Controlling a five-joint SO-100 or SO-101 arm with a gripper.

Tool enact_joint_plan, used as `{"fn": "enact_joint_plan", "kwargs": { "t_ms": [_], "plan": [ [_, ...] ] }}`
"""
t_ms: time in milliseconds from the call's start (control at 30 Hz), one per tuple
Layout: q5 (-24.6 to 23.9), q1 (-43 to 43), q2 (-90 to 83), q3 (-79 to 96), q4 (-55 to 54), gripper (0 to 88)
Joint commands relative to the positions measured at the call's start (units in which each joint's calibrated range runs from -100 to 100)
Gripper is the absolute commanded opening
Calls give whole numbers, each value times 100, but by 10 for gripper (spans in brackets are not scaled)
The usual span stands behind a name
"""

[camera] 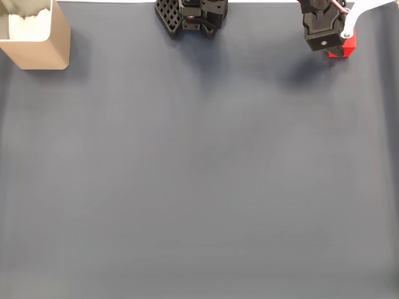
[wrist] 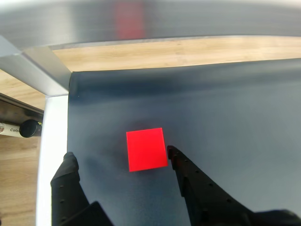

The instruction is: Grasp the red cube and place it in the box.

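Observation:
The red cube (wrist: 146,149) lies flat on the dark grey mat, near the mat's corner. In the wrist view my gripper (wrist: 120,157) is open, its two black fingers on either side of the cube: the right fingertip (wrist: 173,153) is almost at the cube's edge, the left fingertip (wrist: 69,160) stands well apart. In the fixed view the arm's black head covers most of the red cube (camera: 341,50) at the top right. The tan box (camera: 47,43) with white material inside sits at the top left corner, far from the cube.
The arm's black base (camera: 190,15) stands at the top middle of the fixed view. The dark mat (camera: 199,187) spreads wide between cube and box. Beyond the mat's edge the wrist view shows a wooden floor (wrist: 164,52) and a metal rail (wrist: 37,70).

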Motion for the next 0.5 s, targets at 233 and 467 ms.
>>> {"fn": "enact_joint_plan", "kwargs": {
  "t_ms": [233,467],
  "plan": [
    [-24,-17,26,-178,-124,434],
    [-49,-17,35,-206,-124,409]
  ]
}}
